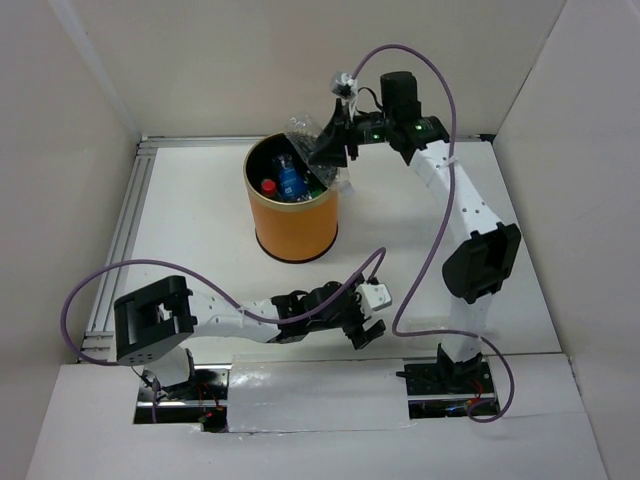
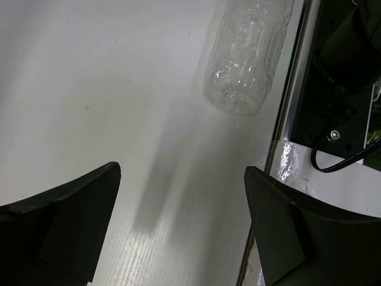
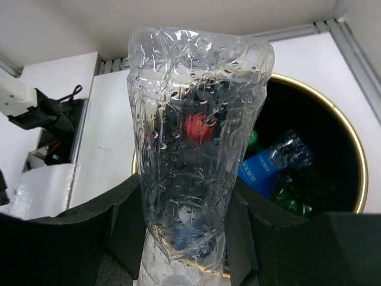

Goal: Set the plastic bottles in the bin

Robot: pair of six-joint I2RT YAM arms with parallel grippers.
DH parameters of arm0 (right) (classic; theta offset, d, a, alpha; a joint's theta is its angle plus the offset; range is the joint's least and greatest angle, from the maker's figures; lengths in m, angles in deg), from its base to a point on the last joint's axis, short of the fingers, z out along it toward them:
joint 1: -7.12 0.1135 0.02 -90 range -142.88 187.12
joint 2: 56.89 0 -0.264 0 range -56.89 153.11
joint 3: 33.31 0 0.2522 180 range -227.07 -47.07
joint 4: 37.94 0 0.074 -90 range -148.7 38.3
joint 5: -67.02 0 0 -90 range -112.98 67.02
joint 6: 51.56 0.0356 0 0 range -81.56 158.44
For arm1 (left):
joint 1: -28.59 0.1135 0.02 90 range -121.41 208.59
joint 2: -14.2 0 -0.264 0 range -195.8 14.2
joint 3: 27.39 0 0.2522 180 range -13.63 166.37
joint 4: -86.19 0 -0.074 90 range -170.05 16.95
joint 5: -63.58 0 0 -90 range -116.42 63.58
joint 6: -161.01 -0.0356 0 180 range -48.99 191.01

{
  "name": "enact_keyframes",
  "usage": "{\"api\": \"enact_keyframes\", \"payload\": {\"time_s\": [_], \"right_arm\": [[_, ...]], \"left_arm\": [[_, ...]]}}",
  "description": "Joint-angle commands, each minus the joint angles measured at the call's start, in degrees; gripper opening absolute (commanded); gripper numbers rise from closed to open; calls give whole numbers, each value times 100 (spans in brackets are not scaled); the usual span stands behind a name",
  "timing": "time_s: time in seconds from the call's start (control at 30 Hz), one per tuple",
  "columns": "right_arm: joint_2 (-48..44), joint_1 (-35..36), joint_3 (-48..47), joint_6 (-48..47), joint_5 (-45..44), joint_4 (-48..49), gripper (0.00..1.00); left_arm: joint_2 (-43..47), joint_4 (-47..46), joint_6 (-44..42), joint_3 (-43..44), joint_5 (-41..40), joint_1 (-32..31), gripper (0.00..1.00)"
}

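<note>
White table (image 1: 200, 230) is boxed in by white panels, with both arms mounted at the near edge. Right arm (image 1: 470, 210) is stretched to the far side, with the right gripper (image 1: 335, 150) held at the far-right rim of the orange bin (image 1: 295, 225). Left arm (image 1: 230, 318) is laid low along the near edge, with the left gripper (image 1: 365, 325) pointed toward the right arm's base. The bin is stood upright on the table, mid-to-far area, well apart from the left gripper; gold rim and black inside are visible. Right jaws are pinched on a crumpled clear bottle (image 3: 196, 149), one jaw pressed on each side of its body. That bottle is held off the table, and in the right wrist view its free end is seen against the bin's opening. Whether it is fully over the opening cannot be told. Left jaws are spread wide, with nothing gripped and only bare table seen between them. A second clear bottle (image 2: 247, 53) is seen lying on the table ahead of the left jaws, apart from them, just beside the table's edge and near black base hardware (image 2: 345, 59); its far end is cut off by the frame. Inside the bin, a blue-labelled bottle (image 1: 291, 182), a green bottle (image 3: 286, 196) and a red cap (image 1: 268, 185) are seen.
</note>
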Motion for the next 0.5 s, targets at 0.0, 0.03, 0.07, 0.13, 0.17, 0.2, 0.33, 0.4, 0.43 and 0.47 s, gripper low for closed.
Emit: {"api": "enact_keyframes", "payload": {"time_s": [0.0,0.03,0.07,0.13,0.17,0.2,0.33,0.4,0.43,0.47], "right_arm": [[389,268,-601,-468,-35,5,38],[486,269,-1029,-521,-35,-65,38],[565,347,-1225,-470,-35,-66,34],[714,348,-1690,21,104,363,32],[715,348,-1832,162,106,504,32],[855,348,-1973,233,193,644,32],[935,462,-2229,366,158,1004,32],[935,515,-1932,550,158,1347,32],[987,576,-1843,550,158,1593,36],[1057,576,-1781,603,158,1656,39]], "left_arm": [[-81,-630,132,31,103,-99,97],[-142,-630,132,100,103,-100,97],[-203,-630,132,153,103,-100,97],[-204,-577,70,233,103,-100,97],[-256,-577,70,233,103,-100,97],[-257,-577,70,233,103,-152,97],[-257,-700,70,233,103,-153,97],[-257,-700,70,233,103,-153,97],[-257,-700,70,233,103,-153,97],[-309,-700,70,233,103,-153,97]]}}
